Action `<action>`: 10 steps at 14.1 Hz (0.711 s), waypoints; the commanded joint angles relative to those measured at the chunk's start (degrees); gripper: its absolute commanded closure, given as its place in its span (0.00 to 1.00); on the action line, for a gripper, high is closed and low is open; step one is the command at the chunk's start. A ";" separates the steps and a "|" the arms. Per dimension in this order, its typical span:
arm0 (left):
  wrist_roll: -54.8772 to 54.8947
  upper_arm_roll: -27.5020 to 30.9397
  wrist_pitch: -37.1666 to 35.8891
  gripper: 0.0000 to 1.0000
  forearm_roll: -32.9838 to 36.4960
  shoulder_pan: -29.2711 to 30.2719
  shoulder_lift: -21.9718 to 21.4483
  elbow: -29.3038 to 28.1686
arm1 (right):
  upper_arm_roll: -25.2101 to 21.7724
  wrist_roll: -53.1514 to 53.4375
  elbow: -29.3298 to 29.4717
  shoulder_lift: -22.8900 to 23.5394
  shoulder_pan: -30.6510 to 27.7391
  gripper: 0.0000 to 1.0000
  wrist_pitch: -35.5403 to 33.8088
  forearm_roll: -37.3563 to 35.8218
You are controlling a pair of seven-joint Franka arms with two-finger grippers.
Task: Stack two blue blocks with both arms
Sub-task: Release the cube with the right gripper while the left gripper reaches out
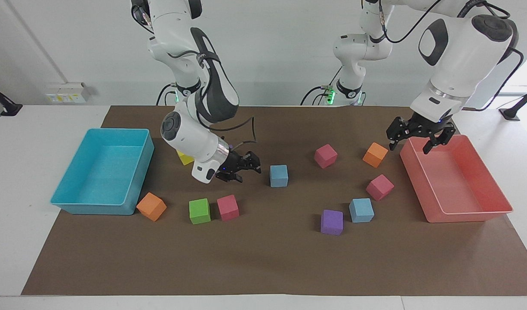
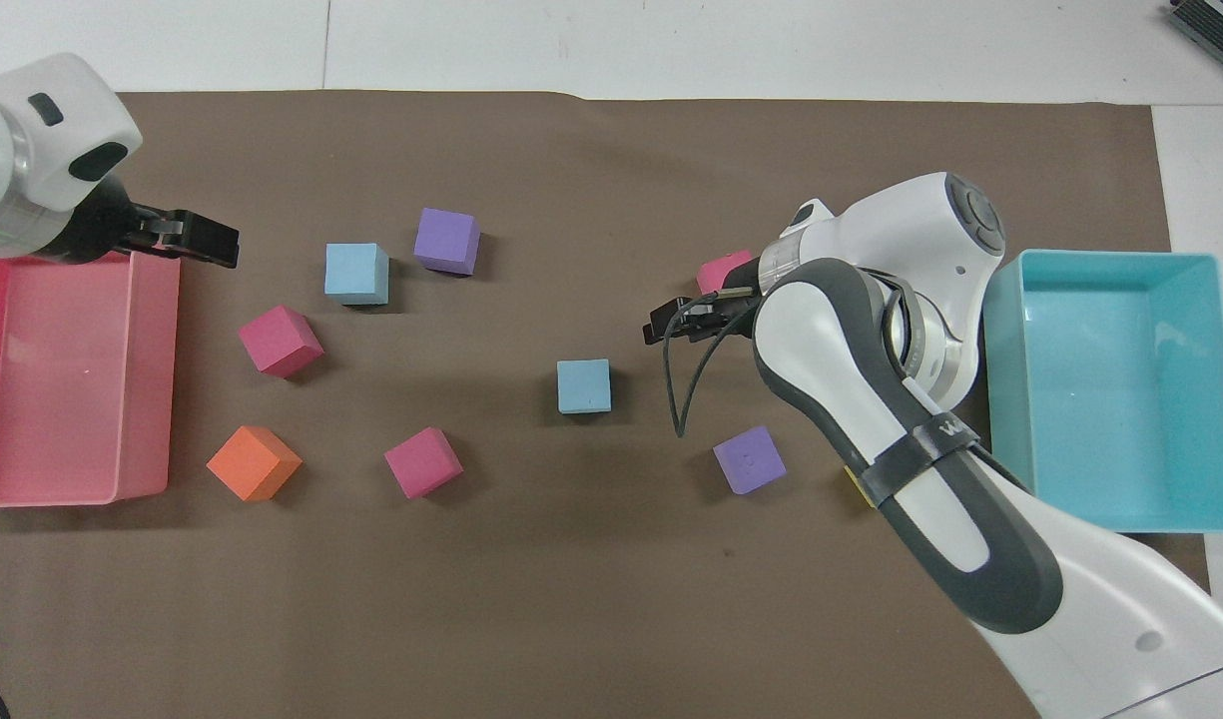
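Two blue blocks sit on the brown mat (image 1: 263,267), well apart, nothing stacked yet. Landmark: the mid blue block (image 1: 278,175), about mid-mat. The 2nd blue block (image 1: 361,210) lies farther from the robots than the mid one, toward the left arm's end, just beside a purple block (image 1: 331,222) and near a pink block (image 1: 379,187).

Right gripper (image 1: 242,167) hangs low beside the mid blue block, on its right-arm-end side, tilted sideways, apart from it, holding nothing. Its fingers are apart.

Left gripper (image 1: 418,137) is over the rim of the pink tray (image 1: 469,213), well apart from the mid blue block, w/ an orange block (image 1: 375,154) well below it and off to the side. Its fingers stand apart, empty.

Other bits rel. to the mid blue block: another pink block (image 1: 325,155) near it, slightly nearer the robots, toward the left arm's end. Green block (image 1: 199,211) and a 3rd pink block (image 1: 227,207) lie farther from the robots, toward the right arm's end. Blue tray (image 1: 74,202) sits at the right arm's end, well apart, w/ a 2nd orange block (image 1: 151,206) touching or just beside its corner.
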 commanded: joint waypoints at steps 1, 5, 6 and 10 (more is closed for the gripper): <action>-3.46 0.42 4.42 0.00 3.16 -1.82 3.94 0.47 | 0.50 -3.00 -4.92 -1.79 -0.33 1.00 2.53 5.21; -8.29 0.51 10.39 0.00 5.01 -4.54 9.82 0.64 | 0.50 -10.28 -9.48 -1.88 0.28 1.00 5.59 11.96; -9.88 0.51 12.50 0.00 5.55 -5.33 10.97 0.64 | 0.50 -11.52 -10.37 -1.79 0.20 1.00 5.96 13.38; -10.42 0.51 16.81 0.00 5.64 -5.43 14.49 0.55 | 0.50 -17.32 -11.79 -0.30 0.46 1.00 6.66 19.97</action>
